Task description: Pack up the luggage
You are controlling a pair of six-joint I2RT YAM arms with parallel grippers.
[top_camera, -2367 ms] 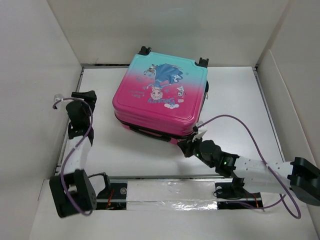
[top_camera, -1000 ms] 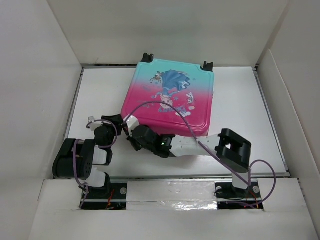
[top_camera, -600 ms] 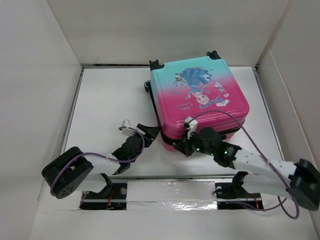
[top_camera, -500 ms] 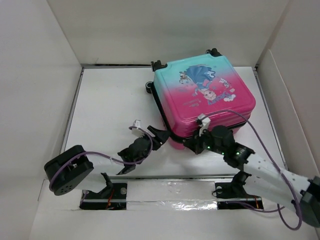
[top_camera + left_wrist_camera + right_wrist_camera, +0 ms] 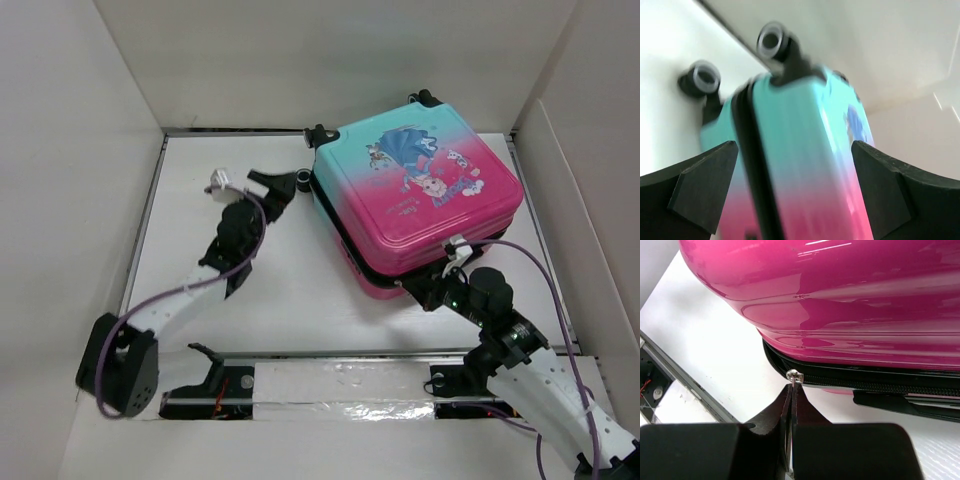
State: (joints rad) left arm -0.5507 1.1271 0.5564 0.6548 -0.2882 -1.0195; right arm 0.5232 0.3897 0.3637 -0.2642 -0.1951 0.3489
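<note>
Closed luggage (image 5: 415,195), right tool (image 5: 792,390) pinching zipper pull (image 5: 794,375), walls (image 5: 330,60) around

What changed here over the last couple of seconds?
The suitcase slid to the right and turned a little. The left gripper swung forward, open, to a wheel at its corner. The right gripper now pinches the zipper pull. The suitcase stayed flat, picture side up.

One luggage (image 5: 420,190); two grippers: left gripper (image 5: 280,185), right gripper (image 5: 792,390); at least three wheels (image 5: 772,41) visible; one zipper pull (image 5: 794,376).
</note>
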